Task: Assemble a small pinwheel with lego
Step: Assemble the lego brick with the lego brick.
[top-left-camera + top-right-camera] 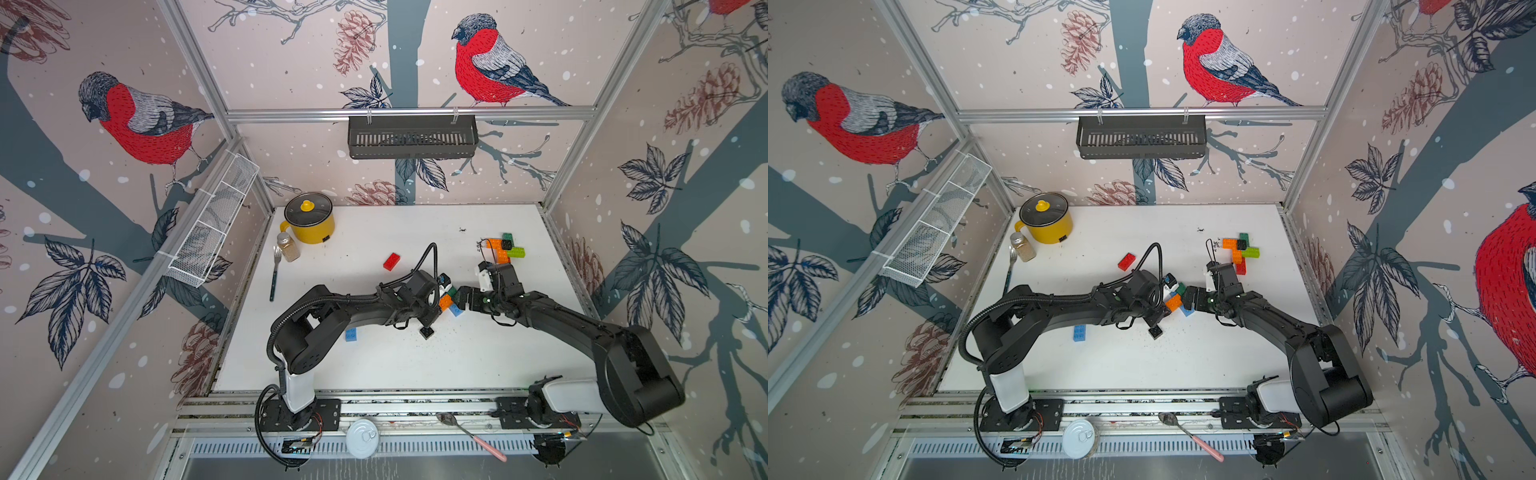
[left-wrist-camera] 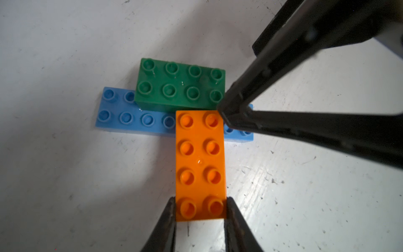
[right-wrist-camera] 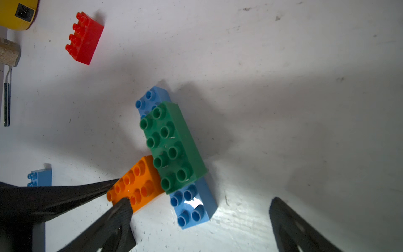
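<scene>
White scuffed tabletop [image 1: 374,365] between bird-papered walls [image 1: 137,124]. Near centre, the left gripper [image 2: 201,205] is clamped across one end of an orange oblong studded plastic brick [image 2: 200,157]. The far end of that brick overlaps a long blue studded brick [image 2: 130,117] and butts against a dark green brick [image 2: 181,85] stacked there. The right gripper [image 3: 199,215] stands fully spread over the cluster, grasping nothing.

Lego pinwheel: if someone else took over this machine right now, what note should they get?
Grippers: the left gripper is shut on the orange brick, whose far end lies over the blue brick. The right gripper is open above the same cluster.
Done: the green brick sits on the blue brick.
Left: seat the orange brick, then probably add the red brick and black square. A second blue brick lies loose.
A built pinwheel sits at the far right.
</scene>
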Tool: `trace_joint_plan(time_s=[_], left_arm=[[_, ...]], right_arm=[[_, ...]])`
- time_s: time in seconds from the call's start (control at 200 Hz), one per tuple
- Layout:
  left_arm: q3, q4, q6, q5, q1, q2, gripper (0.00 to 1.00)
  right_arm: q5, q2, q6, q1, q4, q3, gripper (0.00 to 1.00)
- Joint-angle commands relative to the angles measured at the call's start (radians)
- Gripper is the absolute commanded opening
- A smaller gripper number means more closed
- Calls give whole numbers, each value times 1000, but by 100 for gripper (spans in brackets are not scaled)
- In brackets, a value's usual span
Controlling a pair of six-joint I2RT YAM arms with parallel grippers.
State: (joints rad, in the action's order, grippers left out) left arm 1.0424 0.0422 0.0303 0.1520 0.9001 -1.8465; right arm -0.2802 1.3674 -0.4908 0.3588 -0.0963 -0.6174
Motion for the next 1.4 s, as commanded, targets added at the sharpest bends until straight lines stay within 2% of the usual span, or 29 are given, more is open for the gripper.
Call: trace_joint_plan(time_s=[0.0,0.9,1.396], left_arm=[[9,-31,-7,-19,3,-5,11],[32,-58,-1,-28,8,-19,11],[59,-85,2,2,13,-16,11]], right_arm=[[27,11,20,5,6,-10,99],[173,79,-10,35,-20,-31,100],[179,60,-30,-8,-21,33,98]])
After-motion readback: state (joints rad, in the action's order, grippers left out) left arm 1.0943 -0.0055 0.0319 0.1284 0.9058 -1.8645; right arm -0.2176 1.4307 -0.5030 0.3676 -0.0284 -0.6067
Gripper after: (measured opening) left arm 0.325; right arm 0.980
